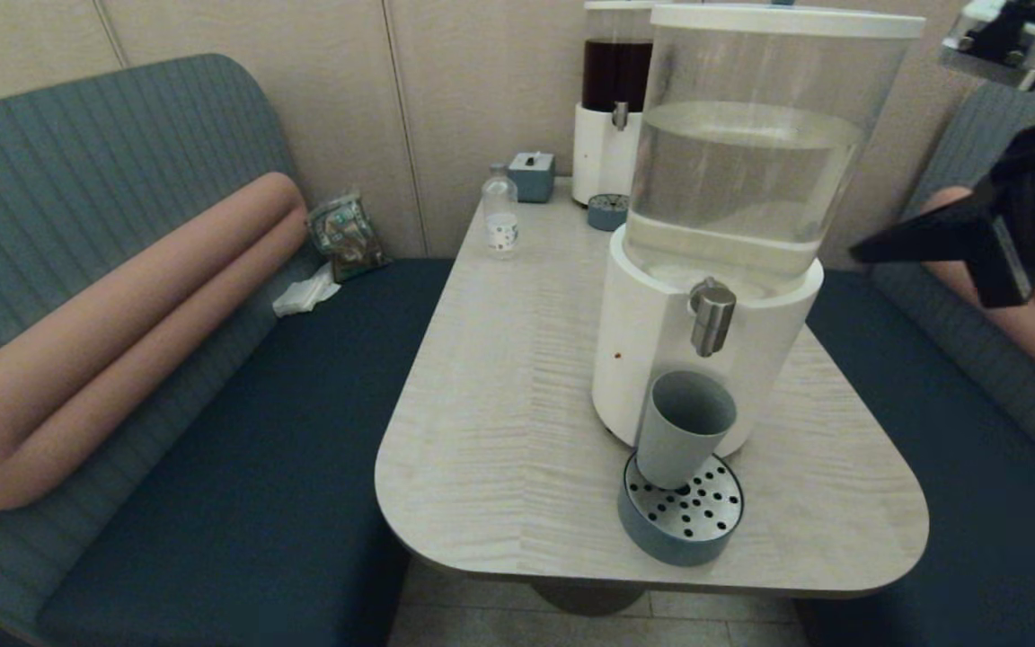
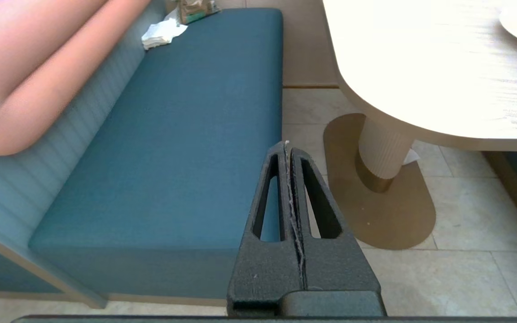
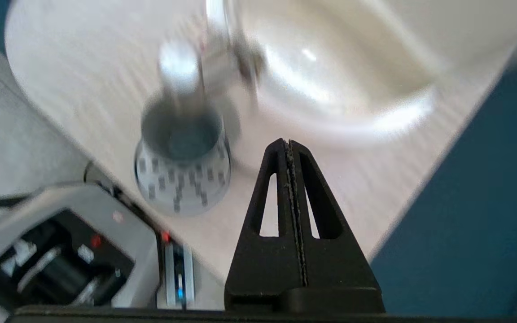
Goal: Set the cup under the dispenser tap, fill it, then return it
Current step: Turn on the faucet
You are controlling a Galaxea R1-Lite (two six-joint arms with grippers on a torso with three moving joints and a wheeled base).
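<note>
The grey-blue cup (image 1: 684, 429) stands upright on the round perforated drip tray (image 1: 706, 521), directly below the steel dispenser tap (image 1: 712, 316) of the white-based dispenser (image 1: 639, 350). Nothing holds it. My right gripper (image 1: 854, 254) hangs shut and empty in the air to the right of the dispenser, well apart from the tap and above the table's right edge. In the right wrist view the gripper (image 3: 288, 142) points down beside the cup (image 3: 182, 134), tap (image 3: 178, 74) and tray (image 3: 182, 190). My left gripper (image 2: 287, 146) is shut, parked low beside the blue bench, outside the head view.
A small clear bottle (image 1: 500, 213), a blue box (image 1: 532, 175) and the dark-red-liquid dispenser (image 1: 612, 108) with its own tray (image 1: 607, 212) stand at the table's far end. Blue benches (image 1: 239, 431) flank the table, with a pink bolster (image 1: 122, 341) on the left one.
</note>
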